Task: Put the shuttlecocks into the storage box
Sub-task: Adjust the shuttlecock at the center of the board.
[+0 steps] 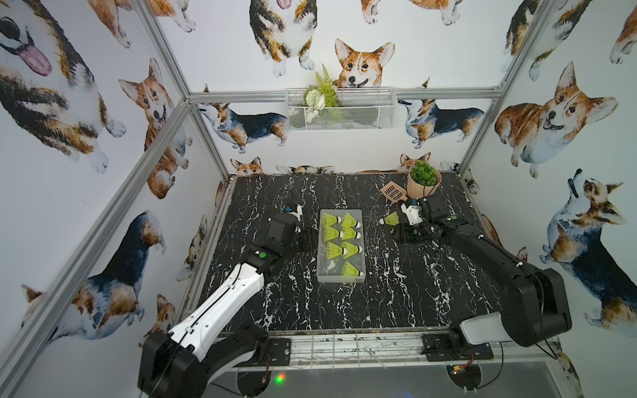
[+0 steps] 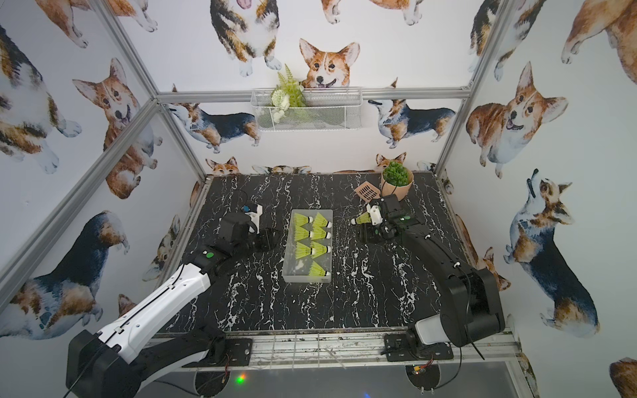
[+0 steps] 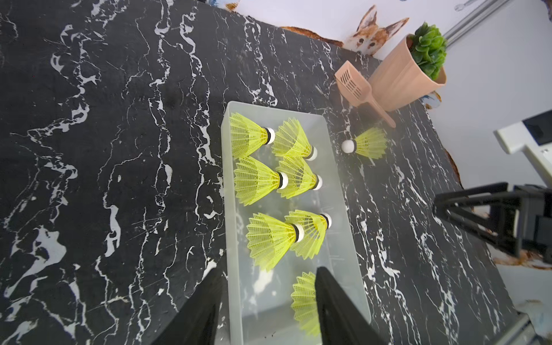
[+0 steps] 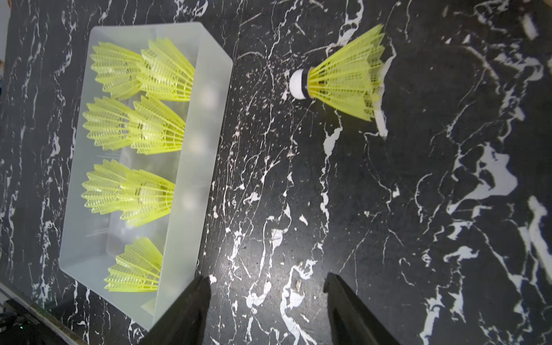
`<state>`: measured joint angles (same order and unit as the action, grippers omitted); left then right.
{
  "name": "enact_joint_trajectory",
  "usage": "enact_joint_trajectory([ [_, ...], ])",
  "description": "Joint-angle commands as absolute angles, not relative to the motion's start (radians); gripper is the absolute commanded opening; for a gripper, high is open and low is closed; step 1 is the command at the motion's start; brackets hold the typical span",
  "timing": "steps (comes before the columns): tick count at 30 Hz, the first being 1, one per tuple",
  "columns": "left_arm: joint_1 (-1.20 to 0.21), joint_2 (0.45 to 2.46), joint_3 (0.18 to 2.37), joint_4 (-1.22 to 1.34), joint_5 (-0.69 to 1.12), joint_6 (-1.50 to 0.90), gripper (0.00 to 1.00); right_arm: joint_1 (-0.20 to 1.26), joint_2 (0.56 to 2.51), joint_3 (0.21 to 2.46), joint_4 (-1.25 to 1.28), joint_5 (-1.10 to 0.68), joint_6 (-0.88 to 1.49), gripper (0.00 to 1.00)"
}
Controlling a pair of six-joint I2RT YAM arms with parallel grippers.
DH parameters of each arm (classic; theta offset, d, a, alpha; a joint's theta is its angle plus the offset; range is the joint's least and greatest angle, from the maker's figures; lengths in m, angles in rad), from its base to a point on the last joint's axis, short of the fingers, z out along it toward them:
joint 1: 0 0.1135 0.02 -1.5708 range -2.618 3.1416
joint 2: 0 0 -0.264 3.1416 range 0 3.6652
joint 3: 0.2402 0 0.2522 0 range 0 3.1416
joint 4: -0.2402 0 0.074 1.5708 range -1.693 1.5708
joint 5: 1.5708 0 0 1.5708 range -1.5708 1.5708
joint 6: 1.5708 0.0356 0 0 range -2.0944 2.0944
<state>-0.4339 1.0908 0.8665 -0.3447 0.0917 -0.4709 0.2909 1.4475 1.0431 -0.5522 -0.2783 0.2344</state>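
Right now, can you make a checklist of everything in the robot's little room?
Surface: black marble table, no spills seen.
Job's things: seven shuttlecocks in the storage box; one loose shuttlecock on the table beside it.
Clutter: potted plant, scoop, far corner.
Grippers: left gripper open, empty, beside the box's long left side; right gripper open, empty, near the loose shuttlecock.
Cables: thin black cable on the right arm.
Surroundings: corgi wallpaper, metal frame, wire basket on back wall.

Both top views: high, looking down on whole bench (image 1: 396, 293). Wrist views: close, sharing the storage box (image 4: 198, 167).
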Motion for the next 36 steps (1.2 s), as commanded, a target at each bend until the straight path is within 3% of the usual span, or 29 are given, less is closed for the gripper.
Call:
enact_joint_trajectory([
  [1,-0.337,1.107,0.933,-0.419,0.250,-0.339,0.54,0.239,1.511,1.090,-0.511,-0.333,0.204,0.64],
  [4,-0.292,1.135,0.972,-0.448,0.297,-0.283,0.54,0.213,1.593,1.157,-0.532,-0.337,0.181,0.64],
  [15,-0.223,1.143,0.975,-0.436,0.400,-0.232,0.53,0.163,1.883,1.426,-0.616,-0.313,0.135,0.46],
  [29,-0.161,1.131,0.960,-0.420,0.431,-0.241,0.53,0.158,2.056,1.604,-0.684,-0.390,0.142,0.35],
  [36,-0.149,1.134,0.959,-0.417,0.439,-0.244,0.52,0.160,2.044,1.578,-0.682,-0.420,0.156,0.09],
])
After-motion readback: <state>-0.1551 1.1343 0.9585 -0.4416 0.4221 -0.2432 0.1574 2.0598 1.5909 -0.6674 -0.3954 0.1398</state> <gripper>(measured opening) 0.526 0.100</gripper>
